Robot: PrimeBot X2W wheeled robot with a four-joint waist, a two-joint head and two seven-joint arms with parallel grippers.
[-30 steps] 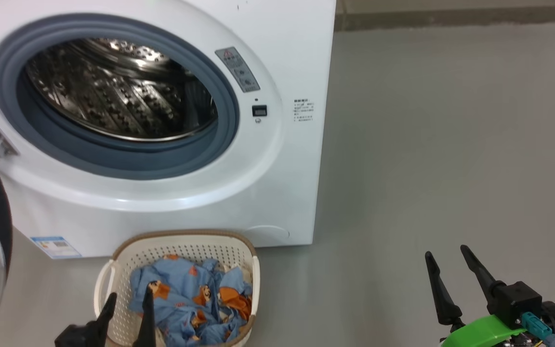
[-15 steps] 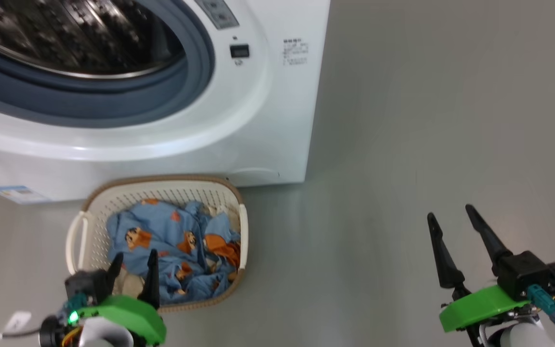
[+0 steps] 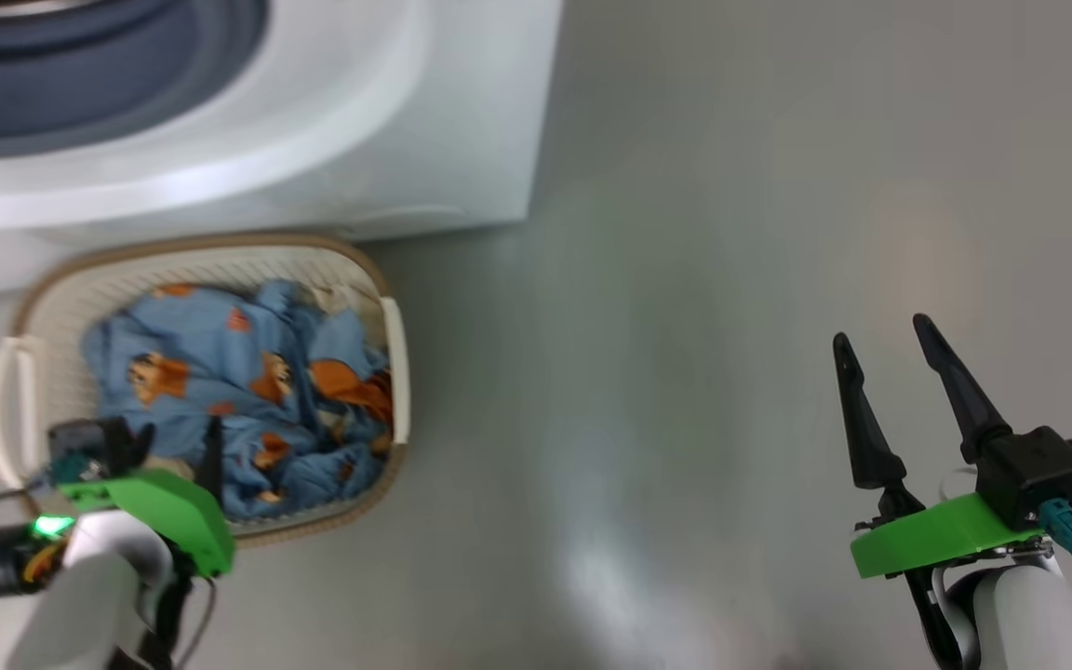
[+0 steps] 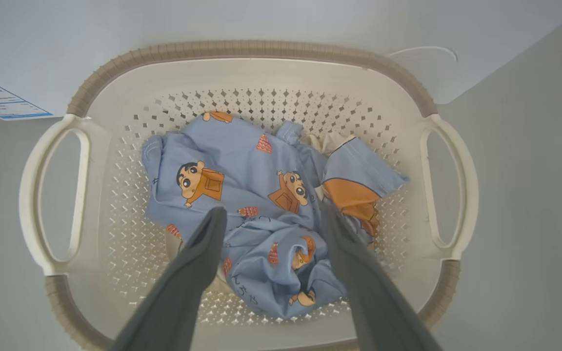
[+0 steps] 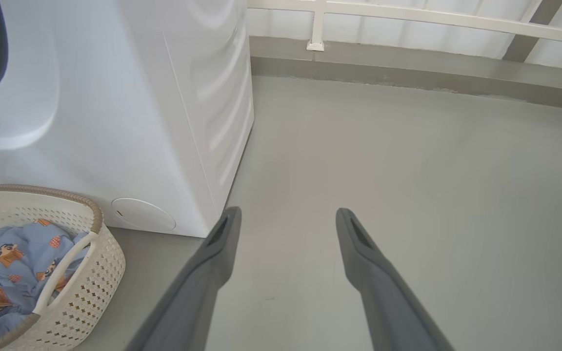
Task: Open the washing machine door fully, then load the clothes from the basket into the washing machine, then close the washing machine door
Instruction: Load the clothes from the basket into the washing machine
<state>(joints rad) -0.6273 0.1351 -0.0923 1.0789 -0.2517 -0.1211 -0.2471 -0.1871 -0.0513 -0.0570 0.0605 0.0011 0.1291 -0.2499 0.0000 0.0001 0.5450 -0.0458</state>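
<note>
The left hand (image 4: 272,210), spread wide and empty, hangs over the light blue cartoon-print clothes (image 4: 242,165) heaped in the cream perforated plastic basket (image 4: 251,48). Behind the basket, the big white washing machine (image 3: 462,121) shows a bare grey-blue rubber gasket (image 3: 80,102), so its door seems already open. Loading has not begun and closing is left. The right hand (image 3: 882,331), also spread, waits well right of the basket.
</note>
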